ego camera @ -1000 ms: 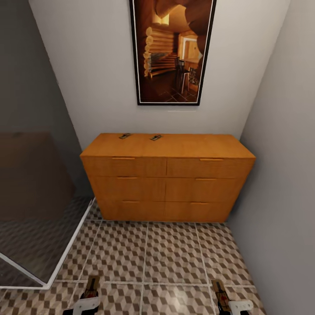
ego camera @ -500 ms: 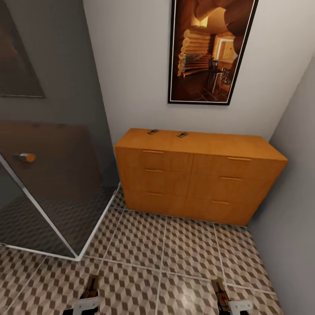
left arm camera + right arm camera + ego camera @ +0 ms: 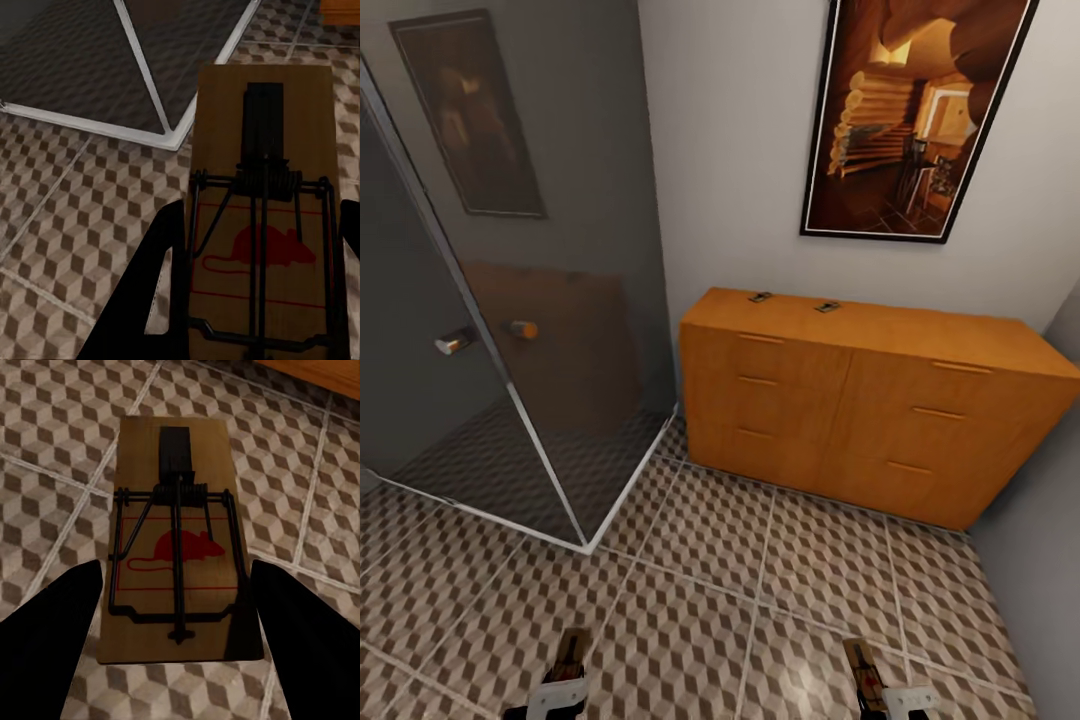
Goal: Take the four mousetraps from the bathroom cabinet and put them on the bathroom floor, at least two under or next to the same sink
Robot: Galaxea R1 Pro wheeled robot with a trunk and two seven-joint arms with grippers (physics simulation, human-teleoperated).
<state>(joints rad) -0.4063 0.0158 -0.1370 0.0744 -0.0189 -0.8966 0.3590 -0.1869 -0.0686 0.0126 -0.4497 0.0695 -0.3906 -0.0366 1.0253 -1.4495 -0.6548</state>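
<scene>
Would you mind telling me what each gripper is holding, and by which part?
Each holds a mousetrap by its long side edges: the left gripper one mousetrap, the right gripper another mousetrap.

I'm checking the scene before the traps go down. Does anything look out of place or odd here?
Nothing looks spilled or damaged. Two mousetraps lie on top of the cabinet, at its back edge. The left gripper and right gripper each carry a trap above the bathroom floor.
</scene>
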